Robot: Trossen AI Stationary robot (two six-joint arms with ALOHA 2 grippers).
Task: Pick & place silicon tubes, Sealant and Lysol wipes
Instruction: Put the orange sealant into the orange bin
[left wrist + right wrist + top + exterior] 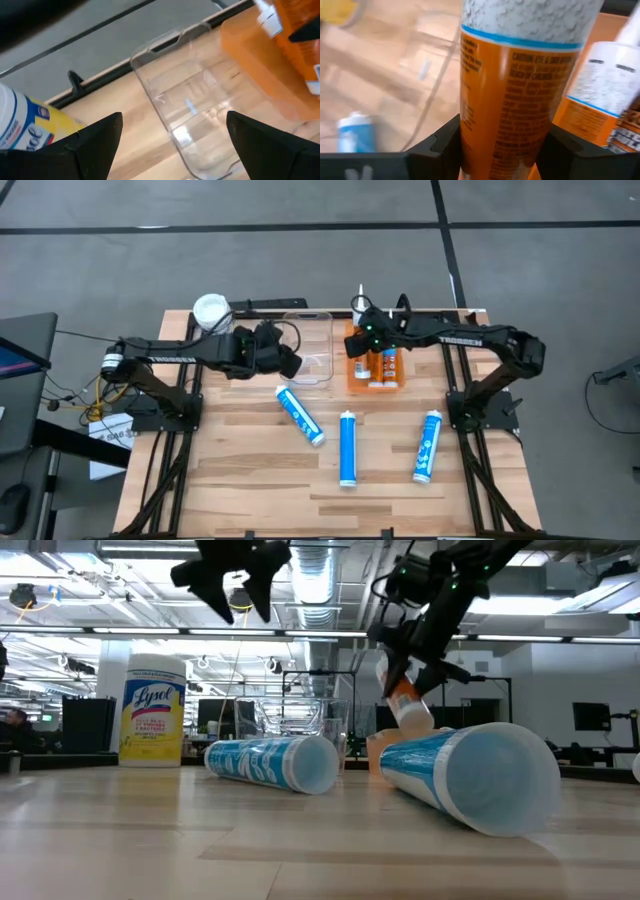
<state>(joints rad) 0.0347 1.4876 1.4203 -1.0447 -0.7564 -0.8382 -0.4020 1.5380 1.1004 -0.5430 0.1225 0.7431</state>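
Observation:
My right gripper [362, 336] is shut on an orange sealant tube [510, 90] over the orange bin [357, 376], which holds more orange tubes [600, 95]. My left gripper [287, 357] is open and empty, above the clear plastic bin [195, 110]. The Lysol wipes canister [152, 708], with a white lid and yellow label, stands upright at the table's far left [211, 310]. Three blue silicone tubes lie on their sides on the table: one at the left [300, 416], one in the middle [347, 447], one at the right [428, 445]. My right gripper pinches the orange tube's round body [485, 135] between its two fingers [440, 145], which lie across the tube. In the low view the tube [405, 705] hangs tilted below the gripper, above the orange bin. I cannot tell whether its lower end touches the bin.
The clear bin [308, 345] and the orange bin stand side by side at the far middle of the table. The blue tubes lie across the table's middle. The table's near strip [330, 510] is bare wood.

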